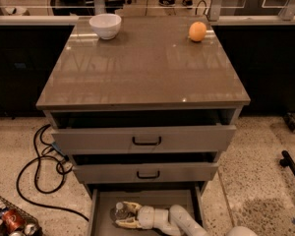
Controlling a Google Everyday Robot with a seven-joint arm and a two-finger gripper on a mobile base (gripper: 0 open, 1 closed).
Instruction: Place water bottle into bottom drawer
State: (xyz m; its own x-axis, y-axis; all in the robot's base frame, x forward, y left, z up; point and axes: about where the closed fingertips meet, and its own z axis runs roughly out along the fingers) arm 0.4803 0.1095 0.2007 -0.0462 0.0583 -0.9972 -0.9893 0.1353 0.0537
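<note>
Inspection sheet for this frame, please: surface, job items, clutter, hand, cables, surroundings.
Surface: cabinet top is glossy grey-brown; a white bowl sits at the back left and an orange at the back right.
Job's things: the water bottle lies inside the bottom drawer, which is pulled out; the two upper drawers are slightly open.
Clutter: a red can sits in a wire basket on the floor, lower left.
Hand: the hand is low inside the bottom drawer, open around the water bottle.
Cables: a black cable is looped on the floor left of the cabinet.
Surroundings: speckled floor; dark low wall behind.
</note>
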